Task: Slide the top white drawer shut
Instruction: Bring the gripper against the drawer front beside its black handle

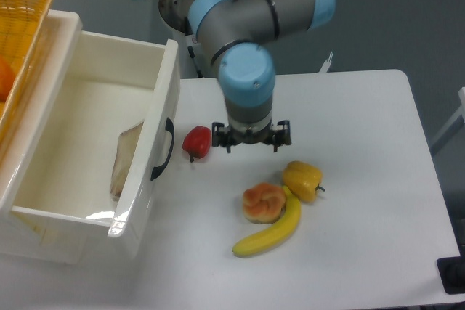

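Note:
The top white drawer (163,99) stands pulled far out over the left of the table, its front panel carrying a curved black handle (164,150). A flat pale object (126,157) lies inside it. My gripper (251,144) hangs over the table about a hand's width right of the handle, fingers pointing down and spread wide, open and holding nothing. A red pepper (197,141) sits between the drawer front and the gripper.
A yellow pepper (302,179), a bread-like pastry (263,202) and a banana (272,230) lie right of centre. A yellow woven basket (22,27) with an orange fruit sits atop the cabinet at far left. The robot base (197,12) stands behind.

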